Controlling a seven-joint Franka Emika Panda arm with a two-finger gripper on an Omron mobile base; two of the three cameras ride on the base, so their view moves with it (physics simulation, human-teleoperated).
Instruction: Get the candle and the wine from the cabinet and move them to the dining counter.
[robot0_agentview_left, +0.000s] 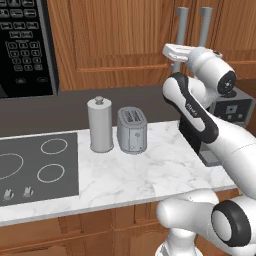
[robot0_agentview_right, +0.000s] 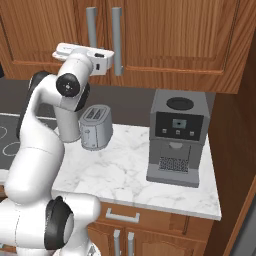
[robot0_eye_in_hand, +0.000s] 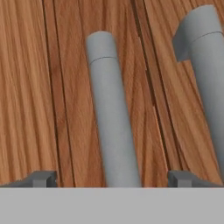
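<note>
The cabinet (robot0_agentview_left: 120, 40) is a warm brown wooden wall unit with both doors shut, so the candle and the wine are hidden. My gripper (robot0_eye_in_hand: 113, 178) is open and faces the doors. Its two fingertips (robot0_eye_in_hand: 41, 178) stand on either side of the left grey bar handle (robot0_eye_in_hand: 111, 122), near that handle's lower end and apart from it. The right door's handle (robot0_eye_in_hand: 205, 78) runs alongside. From the left base view, my white hand (robot0_agentview_left: 176, 52) is raised against the left handle (robot0_agentview_left: 182, 25). The dining counter is out of view.
On the marble worktop (robot0_agentview_left: 150, 170) below stand a tall grey canister (robot0_agentview_left: 100, 125), a toaster (robot0_agentview_left: 132, 130) and a coffee machine (robot0_agentview_right: 177, 135). A cooktop (robot0_agentview_left: 35, 165) lies at the left, with a black microwave (robot0_agentview_left: 25, 45) above it.
</note>
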